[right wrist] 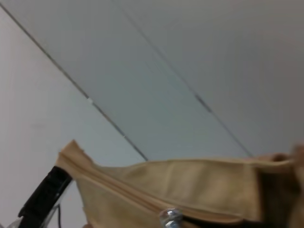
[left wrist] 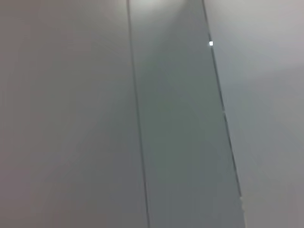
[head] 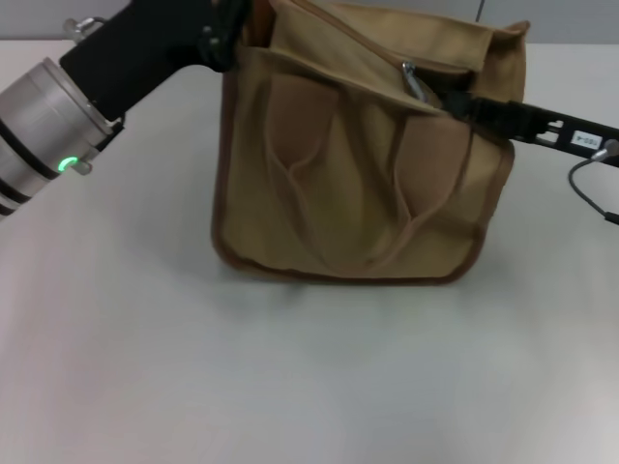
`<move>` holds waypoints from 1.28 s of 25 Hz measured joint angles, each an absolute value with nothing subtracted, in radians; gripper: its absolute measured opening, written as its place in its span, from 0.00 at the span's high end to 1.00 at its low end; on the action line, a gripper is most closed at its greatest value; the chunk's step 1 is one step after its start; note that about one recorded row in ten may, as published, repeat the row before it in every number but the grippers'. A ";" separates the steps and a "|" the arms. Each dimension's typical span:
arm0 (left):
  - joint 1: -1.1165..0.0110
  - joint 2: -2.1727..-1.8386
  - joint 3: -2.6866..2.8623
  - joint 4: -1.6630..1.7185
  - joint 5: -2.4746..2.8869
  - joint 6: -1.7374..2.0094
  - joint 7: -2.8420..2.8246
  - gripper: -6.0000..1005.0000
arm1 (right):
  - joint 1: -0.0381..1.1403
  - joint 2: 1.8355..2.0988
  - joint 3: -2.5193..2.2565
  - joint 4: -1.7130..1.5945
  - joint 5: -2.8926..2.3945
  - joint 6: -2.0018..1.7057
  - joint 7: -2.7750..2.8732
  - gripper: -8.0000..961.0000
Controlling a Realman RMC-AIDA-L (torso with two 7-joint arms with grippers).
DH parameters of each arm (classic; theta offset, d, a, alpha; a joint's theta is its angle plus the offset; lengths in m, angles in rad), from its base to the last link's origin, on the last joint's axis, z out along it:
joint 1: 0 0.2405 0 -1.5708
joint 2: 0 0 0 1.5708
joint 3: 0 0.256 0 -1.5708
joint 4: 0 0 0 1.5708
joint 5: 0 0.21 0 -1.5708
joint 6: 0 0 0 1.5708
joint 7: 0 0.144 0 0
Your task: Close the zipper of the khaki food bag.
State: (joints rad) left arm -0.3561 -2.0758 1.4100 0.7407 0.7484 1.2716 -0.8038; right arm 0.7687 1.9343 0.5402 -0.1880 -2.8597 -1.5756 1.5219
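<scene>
The khaki food bag (head: 358, 184) stands upright on the table, handles hanging down its front. Its zipper (head: 348, 39) runs along the top, and the silver slider (head: 410, 77) sits right of the middle with a dark open gap to its right. My right gripper (head: 453, 102) reaches in from the right, with its tip just beside the hanging pull tab. The right wrist view shows the bag's top (right wrist: 190, 185) and the slider (right wrist: 170, 217). My left gripper (head: 230, 41) is against the bag's top left corner. The left wrist view shows only bare grey surface.
The grey table (head: 290, 387) stretches in front of the bag and to both sides. A black cable (head: 585, 184) loops off my right arm at the right edge. Grey wall panels (right wrist: 180, 71) lie behind the bag.
</scene>
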 joint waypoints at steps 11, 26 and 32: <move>-0.350 -2.076 1.411 0.741 0.746 1.273 -0.804 0.96 | 0.733 1.930 0.543 -0.195 -2.794 -1.659 1.487 0.99; -0.357 -2.079 1.436 0.743 0.746 1.279 -0.804 0.96 | 0.810 1.948 0.434 -0.186 -2.780 -1.652 1.462 0.83; -0.359 -2.080 1.450 0.747 0.746 1.275 -0.804 0.96 | 0.831 1.958 0.405 -0.188 -2.780 -1.625 1.467 0.68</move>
